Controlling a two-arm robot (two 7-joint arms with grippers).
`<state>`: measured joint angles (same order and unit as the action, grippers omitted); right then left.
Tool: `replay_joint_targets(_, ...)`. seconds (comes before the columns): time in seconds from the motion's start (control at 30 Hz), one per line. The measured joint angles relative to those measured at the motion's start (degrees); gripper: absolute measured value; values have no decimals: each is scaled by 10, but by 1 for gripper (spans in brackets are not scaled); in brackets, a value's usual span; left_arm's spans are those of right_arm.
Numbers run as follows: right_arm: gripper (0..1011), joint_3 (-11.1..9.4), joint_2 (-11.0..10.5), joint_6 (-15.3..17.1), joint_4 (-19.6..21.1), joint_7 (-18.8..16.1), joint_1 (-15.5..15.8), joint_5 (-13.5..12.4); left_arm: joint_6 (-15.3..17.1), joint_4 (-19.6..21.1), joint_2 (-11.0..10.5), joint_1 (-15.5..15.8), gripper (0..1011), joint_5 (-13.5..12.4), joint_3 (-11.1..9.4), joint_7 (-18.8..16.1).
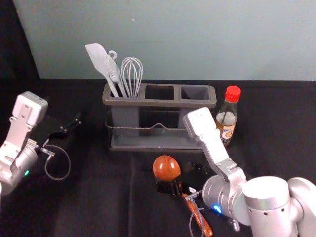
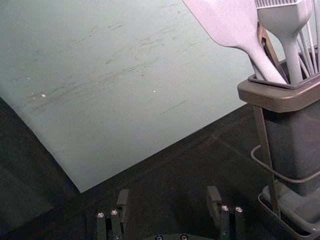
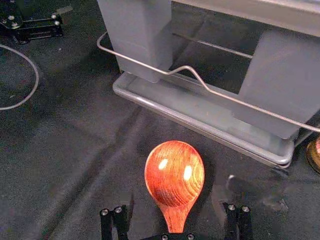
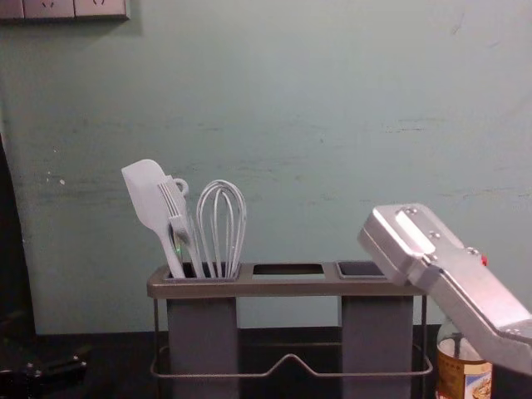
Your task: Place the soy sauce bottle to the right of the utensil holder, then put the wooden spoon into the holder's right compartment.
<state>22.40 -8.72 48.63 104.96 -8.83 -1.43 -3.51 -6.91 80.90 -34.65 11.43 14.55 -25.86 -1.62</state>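
As the labelled bottle (image 1: 227,118) is flanking the holder (image 1: 158,103), the open right gripper (image 1: 176,182) is straddling the spoon (image 1: 166,168), the open left gripper (image 1: 74,123) hanging leftmost.

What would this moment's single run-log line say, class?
soy sauce bottle: upright, right of utensil holder | wooden spoon: lying on cloth | right gripper: open, at spoon's neck | left gripper: open, left of holder

A scuffed grey-green wall (image 1: 207,39) stands beyond the far edge of the black-cloth-covered surface (image 1: 98,207); wall sockets (image 4: 50,8) sit high at left.
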Motion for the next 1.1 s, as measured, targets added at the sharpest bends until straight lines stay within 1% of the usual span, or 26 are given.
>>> replay_joint_targets(0.17,1000,2,4,7,-16,-8,-15,6,0,0,0,0,1000,0,0,0)
replay_joint_targets(0.37,1000,15,7,17,-36,-14,-38,24,0,0,0,0,1000,0,0,0)
replay_joint_targets(0.47,1000,19,13,24,-49,-16,-50,31,0,0,0,0,1000,0,0,0)
replay_joint_targets(0.73,1000,18,22,28,-70,-23,-66,42,0,0,0,0,1000,0,0,0)
replay_joint_targets(1.1,1000,26,35,39,-101,-32,-92,61,0,0,0,0,1000,0,0,0)
